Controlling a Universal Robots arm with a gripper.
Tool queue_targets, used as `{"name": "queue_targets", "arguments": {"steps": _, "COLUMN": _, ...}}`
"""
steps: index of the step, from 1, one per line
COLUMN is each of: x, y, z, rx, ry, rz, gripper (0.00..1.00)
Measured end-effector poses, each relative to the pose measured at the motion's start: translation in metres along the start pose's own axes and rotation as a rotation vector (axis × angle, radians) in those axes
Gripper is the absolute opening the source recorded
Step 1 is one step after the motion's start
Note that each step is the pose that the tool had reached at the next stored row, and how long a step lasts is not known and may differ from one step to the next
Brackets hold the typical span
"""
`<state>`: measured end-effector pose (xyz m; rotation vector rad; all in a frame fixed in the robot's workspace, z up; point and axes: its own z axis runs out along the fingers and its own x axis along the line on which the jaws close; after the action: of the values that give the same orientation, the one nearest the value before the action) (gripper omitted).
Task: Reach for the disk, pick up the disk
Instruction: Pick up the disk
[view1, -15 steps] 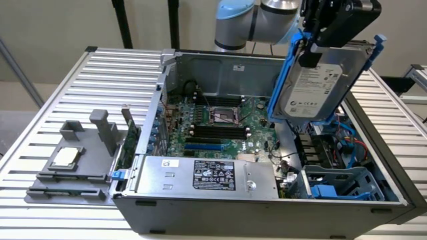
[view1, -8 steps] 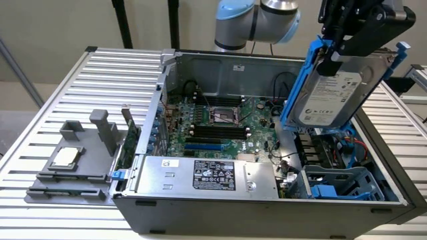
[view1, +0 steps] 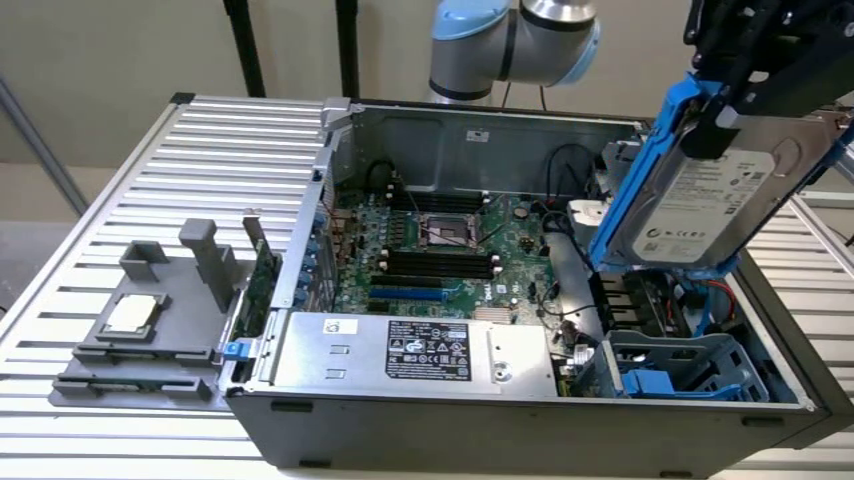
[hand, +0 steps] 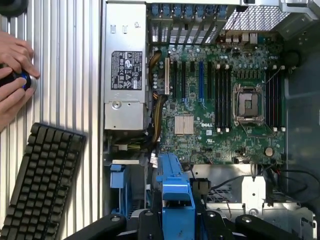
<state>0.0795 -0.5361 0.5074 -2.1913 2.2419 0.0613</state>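
The disk (view1: 707, 195) is a silver-grey hard drive with a white label in a blue carrier frame. It hangs tilted in the air above the right end of the open computer case (view1: 534, 410). My gripper (view1: 731, 100) comes down from above and is shut on the disk's upper end. In the wrist view the blue carrier edge of the disk (hand: 174, 192) sticks out between my black fingers (hand: 145, 222), high over the drive bay.
Inside the case lie the motherboard (view1: 441, 245), a silver power supply box (view1: 400, 350) and a blue drive cage (view1: 681, 370). A small CPU chip (view1: 131, 312) rests on a grey fixture on the slatted table. A keyboard (hand: 40, 185) and a person's hands (hand: 12, 75) are beside the case.
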Motion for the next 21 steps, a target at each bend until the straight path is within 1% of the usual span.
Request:
{"name": "queue_targets", "arguments": {"steps": 2, "x": 0.005, "y": -0.0029, "z": -0.0066, "rx": -0.0038, "ry": 0.0002, "rz": 0.000, "gripper": 0.33}}
{"name": "queue_targets", "arguments": {"steps": 4, "x": 0.011, "y": -0.0071, "z": -0.0068, "rx": -0.0062, "ry": 0.0001, "rz": 0.000, "gripper": 0.33}}
{"name": "queue_targets", "arguments": {"steps": 6, "x": 0.018, "y": -0.0110, "z": -0.0059, "rx": -0.0064, "ry": 0.0001, "rz": 0.000, "gripper": 0.33}}
{"name": "queue_targets", "arguments": {"steps": 10, "x": 0.031, "y": -0.0170, "z": 0.0000, "rx": -0.0063, "ry": 0.0002, "rz": 0.000, "gripper": 0.33}}
{"name": "queue_targets", "arguments": {"steps": 16, "x": 0.041, "y": -0.0308, "z": 0.0105, "rx": -0.0063, "ry": -0.0002, "rz": 0.000, "gripper": 0.33}}
{"name": "queue_targets", "arguments": {"steps": 21, "x": 0.046, "y": -0.0318, "z": 0.0192, "rx": -0.0063, "ry": 0.0002, "rz": -0.001, "gripper": 0.33}}
